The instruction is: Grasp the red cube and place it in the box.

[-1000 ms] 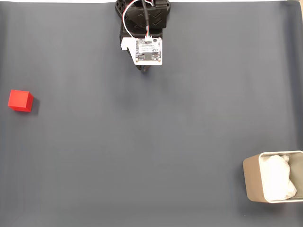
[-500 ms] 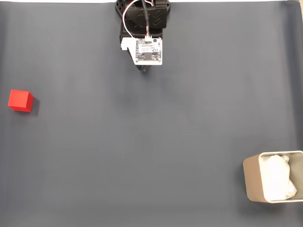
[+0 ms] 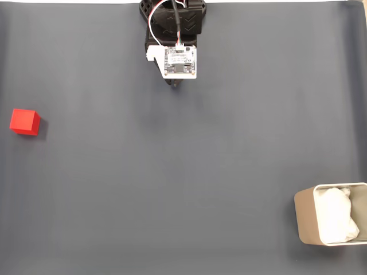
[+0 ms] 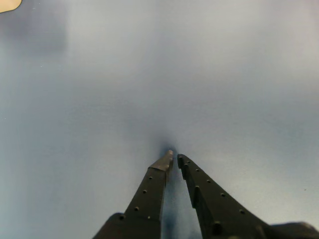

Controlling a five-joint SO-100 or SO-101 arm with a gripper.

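In the fixed view the arm (image 3: 174, 34) sits at the middle of the desk's far edge, folded over its base, with a white circuit board (image 3: 180, 61) on top and red, white and black wires (image 3: 166, 17) looping up to it. The tool (image 3: 175, 85) peeks out just below that board as a dark tip. In the wrist view the tool (image 4: 174, 158) reaches up from the bottom edge: two black fingers (image 4: 149, 194) dotted with small holes, their tips nearly touching with only a thin slit between them, and nothing held. They point at bare desk (image 4: 159, 74), which looks washed out and bluish there.

The red cube (image 3: 24, 121) rests on the dark grey desk (image 3: 183, 172) close to the left edge, about halfway down it, well apart from the arm. The box (image 3: 304, 220) stands in the near right corner, partly cut off by the picture's edge; its tan walls hold crumpled white paper (image 3: 335, 220). Cube and box are well apart, on opposite sides of the desk.
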